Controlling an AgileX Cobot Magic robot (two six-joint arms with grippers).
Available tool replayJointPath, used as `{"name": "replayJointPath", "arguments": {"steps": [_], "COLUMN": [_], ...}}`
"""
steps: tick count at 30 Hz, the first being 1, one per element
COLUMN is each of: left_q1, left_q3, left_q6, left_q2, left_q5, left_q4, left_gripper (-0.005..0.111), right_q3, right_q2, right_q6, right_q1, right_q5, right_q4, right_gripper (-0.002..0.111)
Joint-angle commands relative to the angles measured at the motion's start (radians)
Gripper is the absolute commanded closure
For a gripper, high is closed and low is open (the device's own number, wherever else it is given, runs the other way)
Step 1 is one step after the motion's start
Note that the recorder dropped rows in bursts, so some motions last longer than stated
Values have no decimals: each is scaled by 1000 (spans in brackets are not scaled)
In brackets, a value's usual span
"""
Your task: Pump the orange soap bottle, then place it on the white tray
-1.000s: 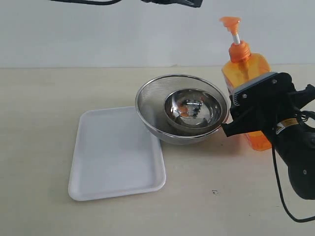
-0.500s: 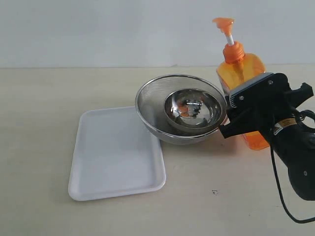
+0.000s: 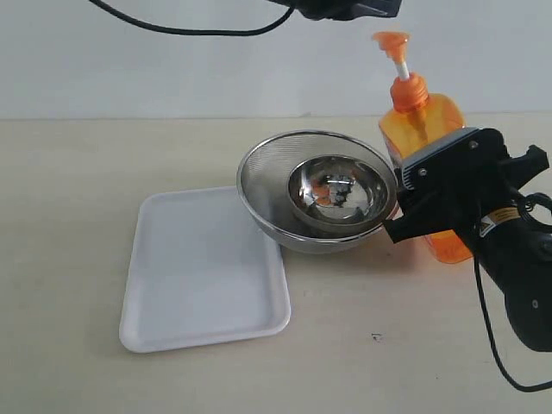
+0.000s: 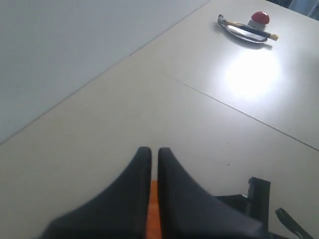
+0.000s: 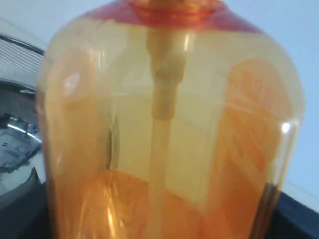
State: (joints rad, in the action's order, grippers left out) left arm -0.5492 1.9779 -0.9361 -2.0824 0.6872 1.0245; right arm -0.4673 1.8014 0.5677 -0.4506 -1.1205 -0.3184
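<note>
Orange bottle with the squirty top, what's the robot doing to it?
The robot's right pincer grips the tall clear orange plastic soap bottle around its body, holding it upright on the table next to the round steel mesh bowl. The left pincer is shut and hangs above the bottle's orange pump head, which stands up, not pressed down. The flat white foam tray lies on the bowl's other side, and the bottle is not on it yet.
</note>
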Motion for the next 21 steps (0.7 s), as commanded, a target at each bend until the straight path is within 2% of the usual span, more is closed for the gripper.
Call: {"name": "replayJointPath", "arguments": {"steps": [1,10,15,21], "left_q1": [-9,-9,-9,-9], "left_q3": [52,59,59,59], "left_q6": [4,4,57,59], "left_q2": [-33,-58,-58,-58], "left_q5": [1,-10,-14,0], "left_q4": [-8,-103,-186,-207], "left_gripper": [102,102,102,102], "right_q3": [-13,-13,-13,-13], "right_q2": [-14,-14,-14,-14], "right_q6": [18,18,18,6], "right_q1": [1,1,1,1], "right_q5": [-88,-88,-88,-88], "right_q4": [41,47,42,14], "right_gripper": [108,108,108,108]}}
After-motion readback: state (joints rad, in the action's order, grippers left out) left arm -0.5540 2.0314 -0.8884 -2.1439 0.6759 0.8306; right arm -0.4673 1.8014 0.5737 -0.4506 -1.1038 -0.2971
